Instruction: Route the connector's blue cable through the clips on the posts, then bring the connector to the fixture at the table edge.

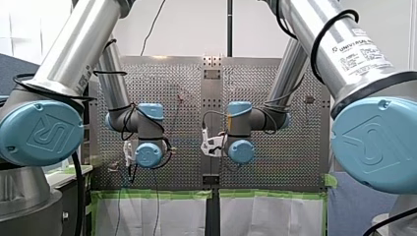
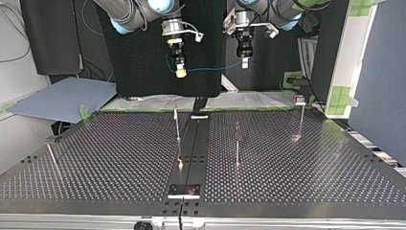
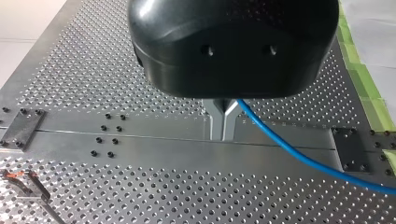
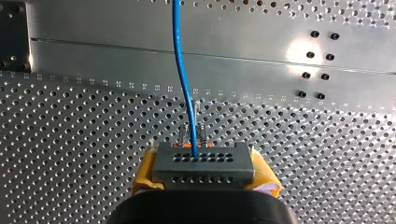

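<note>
The perforated table [image 2: 297, 182] carries thin upright posts [image 2: 237, 146], spaced across its middle and toward the top view's right. Both claws hang well above it, clear of the posts.

My right claw [image 2: 180, 72], at the top view's left, is clamped on the connector [image 4: 203, 163]. The grey block sits crosswise between the yellow pads [image 4: 144, 175], its holed face pointing away from the claw.

My left claw [image 3: 223, 128] has its metal fingertips pressed together.

The blue cable [image 4: 183, 70] leaves the middle of the connector's face and runs straight ahead over the table. It sags slightly between the claws and comes out from between my left claw's fingers near their roots.
</note>
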